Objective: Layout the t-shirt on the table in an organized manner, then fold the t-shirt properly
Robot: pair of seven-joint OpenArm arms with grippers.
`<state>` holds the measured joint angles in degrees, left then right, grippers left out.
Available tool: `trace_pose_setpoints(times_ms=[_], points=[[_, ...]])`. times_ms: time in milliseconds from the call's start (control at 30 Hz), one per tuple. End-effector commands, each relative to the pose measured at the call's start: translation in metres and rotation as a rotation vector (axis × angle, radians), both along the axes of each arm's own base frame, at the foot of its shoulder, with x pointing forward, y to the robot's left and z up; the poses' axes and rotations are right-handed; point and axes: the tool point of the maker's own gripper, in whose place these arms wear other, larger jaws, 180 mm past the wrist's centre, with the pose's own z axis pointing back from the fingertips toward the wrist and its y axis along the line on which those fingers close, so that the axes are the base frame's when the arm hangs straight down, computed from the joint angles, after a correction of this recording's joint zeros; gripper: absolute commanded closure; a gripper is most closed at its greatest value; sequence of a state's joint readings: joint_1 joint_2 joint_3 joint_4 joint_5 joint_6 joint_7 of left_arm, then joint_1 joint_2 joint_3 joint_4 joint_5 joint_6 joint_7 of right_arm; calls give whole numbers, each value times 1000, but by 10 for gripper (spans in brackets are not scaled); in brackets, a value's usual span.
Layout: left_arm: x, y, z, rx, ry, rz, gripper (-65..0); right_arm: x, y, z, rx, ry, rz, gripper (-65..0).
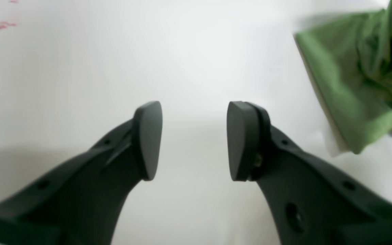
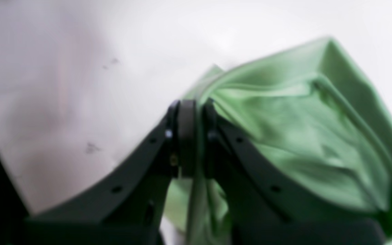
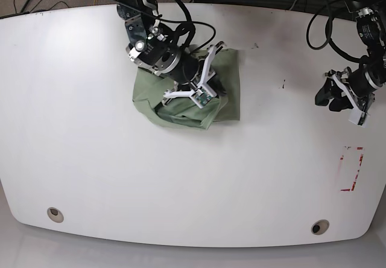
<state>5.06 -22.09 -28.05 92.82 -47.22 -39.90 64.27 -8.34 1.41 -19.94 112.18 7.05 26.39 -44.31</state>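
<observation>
Roughly at the upper middle of the surface lies the pale sage-green t-shirt of soft thin fabric, bunched into a crumpled heap with folds doubled over one another, not yet spread out. The right gripper is raised well above the table with its black jaws pinched together on a ridge of the green cloth, which runs between them and hangs below in the right wrist view. The left gripper hovers over bare white well apart from the shirt, its jaws standing wide with nothing between them; only an edge of the cloth shows at the side of its view.

The step in hand appears to be the laying-out. To do it well, the pinched fold should probably be drawn gently outward so that the layers slide apart rather than drag as one lump, and the free arm would need to come across and take a second edge, ideally a hem or shoulder, so the fabric can be tensioned flat between two holds. A pinch through several layers risks carrying the whole heap along.

The large glossy white tabletop with curved edges leaves wide room for spreading. Two round grommet holes near the front edge and a red-marked rectangle at the side lie well clear. Dark cables loop by the left arm.
</observation>
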Motion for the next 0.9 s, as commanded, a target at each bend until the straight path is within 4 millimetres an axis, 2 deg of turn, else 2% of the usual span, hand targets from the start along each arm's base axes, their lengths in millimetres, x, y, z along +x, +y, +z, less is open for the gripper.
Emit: trace_pose_setpoints(times_ms=[0,233,700,767,867], points=[[9,-2,14,-4,-50,-15,-287,0,13,17,53,-40,26,-29],[8,-10,10,-8,-38,-39,-287,-11,41,26,92,-38,83,-29],[7,-12,9,-10,-35,-43,-287,-11,48,-8,65,58,91,-41],[7,-12,9,-10,-35,-43,-287,-11,49,-11,62,65,91,-89],[7,-12,9,-10,-35,-43,-287,-14,50,-12,60,69,97,-206]])
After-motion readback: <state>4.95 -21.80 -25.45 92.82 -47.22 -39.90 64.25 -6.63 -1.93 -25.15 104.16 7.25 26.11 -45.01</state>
